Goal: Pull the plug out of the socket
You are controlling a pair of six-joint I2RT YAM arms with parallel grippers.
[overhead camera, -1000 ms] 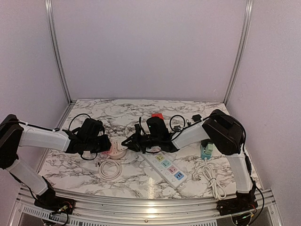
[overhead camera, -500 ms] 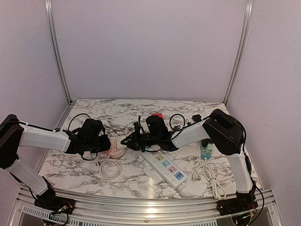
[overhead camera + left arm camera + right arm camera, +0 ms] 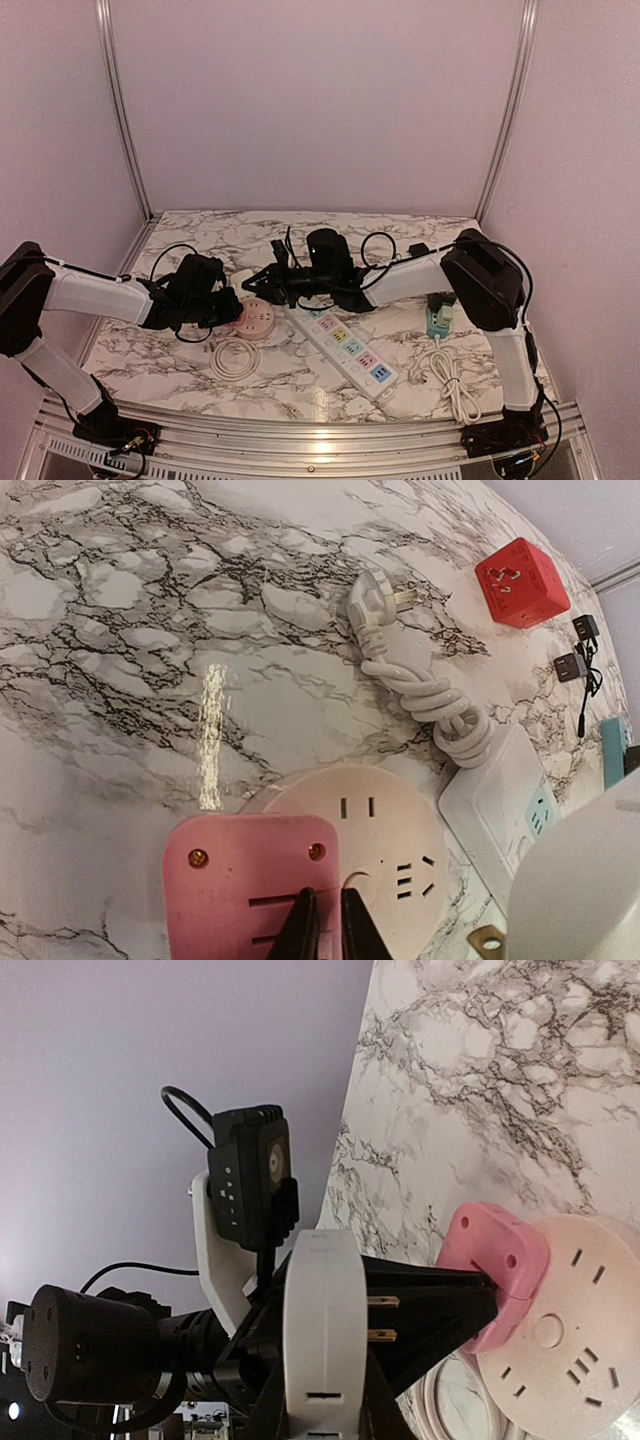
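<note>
Now, white plug point(image 3: 322, 1330) in right jaws, prongs clear of socket point(image 3: 590, 1330)

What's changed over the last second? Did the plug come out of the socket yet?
Yes. The right gripper, shut on the white plug, has lifted up and back from the round socket, and the plug's prongs now hang free of it. The left gripper stays pressed on the socket's pink block. The power strip hasn't moved.
</note>
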